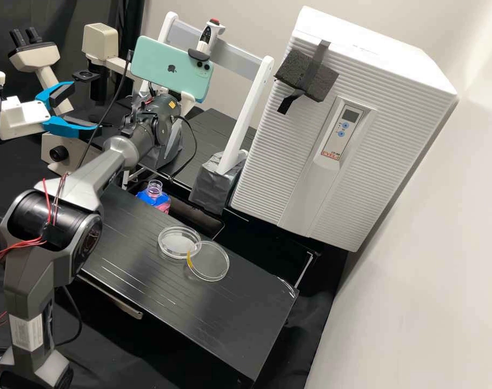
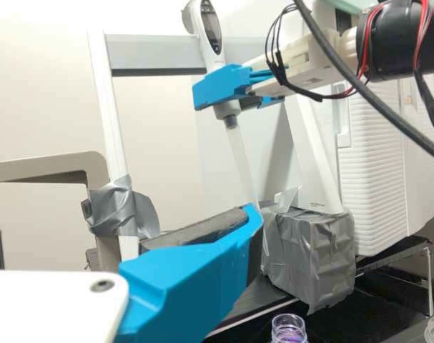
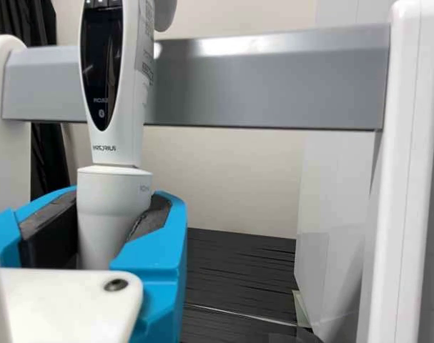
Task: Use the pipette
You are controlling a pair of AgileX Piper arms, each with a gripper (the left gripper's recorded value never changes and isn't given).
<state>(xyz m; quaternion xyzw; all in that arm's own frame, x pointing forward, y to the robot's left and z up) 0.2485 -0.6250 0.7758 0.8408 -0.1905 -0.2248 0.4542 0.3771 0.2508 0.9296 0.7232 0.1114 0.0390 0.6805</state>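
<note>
- The right gripper (image 3: 109, 236) is clamped on the pipette (image 3: 116, 107). Its blue fingers (image 3: 156, 243) press the white lower barrel from both sides.
- The pipette stands upright against the grey crossbar (image 3: 274, 78) of the white stand (image 1: 246, 108), at the far side of the bench. Its clear tip (image 2: 242, 164) points down.
- The left gripper (image 1: 78, 107) hangs by the bench's far-left side with its fingers spread and nothing between them, well apart from the pipette.
- A mint-green phone (image 1: 170, 67) sits on the right arm's wrist, just in front of the stand.
- A bottle of pink liquid (image 1: 155, 195) stands at the far-left edge of the black ribbed board (image 1: 213, 319).
- Two clear petri dishes (image 1: 178, 240) lie near the board's middle, their rims overlapping.
- A white ribbed cabinet (image 1: 343, 124) stands at the bench's far-right corner, just beside the stand's taped foot (image 1: 216, 181).
</note>
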